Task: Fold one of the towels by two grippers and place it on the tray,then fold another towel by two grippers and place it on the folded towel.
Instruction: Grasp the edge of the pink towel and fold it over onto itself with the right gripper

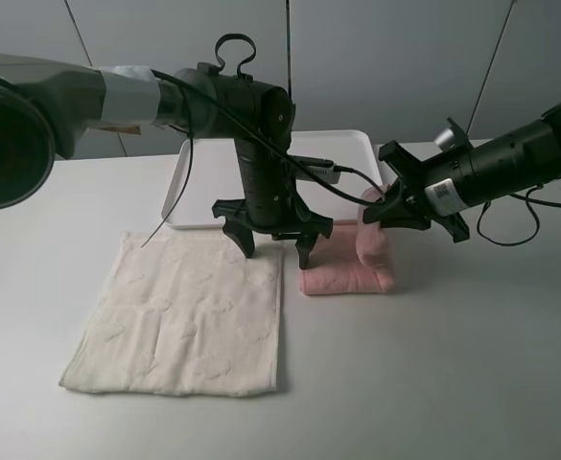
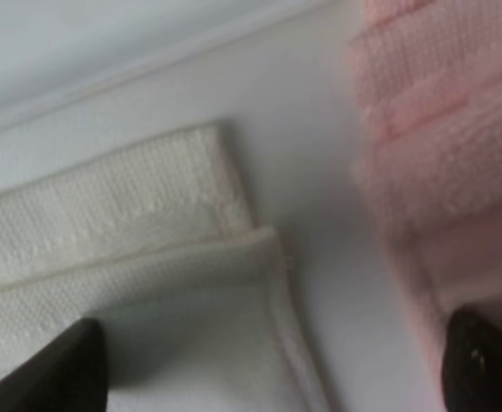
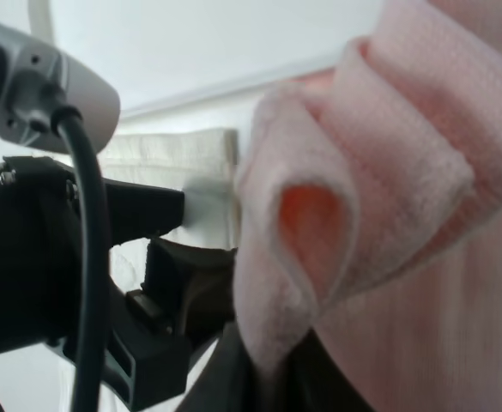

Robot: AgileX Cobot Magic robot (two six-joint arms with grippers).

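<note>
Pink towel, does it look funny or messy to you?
Only at one end. The pink towel is folded into a small rectangle on the table, not spread out like the white towel. The right claw pinches one end up, so it sags in rolls.

The left arm (image 1: 165, 96) is extended from the left edge, with its wrist turned straight down. The left gripper (image 1: 274, 255) is held wide open, its fingertips (image 2: 57, 369) spread low. The right arm (image 1: 520, 158) is reached in from the right, nearly level. The right gripper (image 1: 370, 218) is seen closed, apparently pinched on a fold of the pink towel (image 1: 347, 273).
</note>
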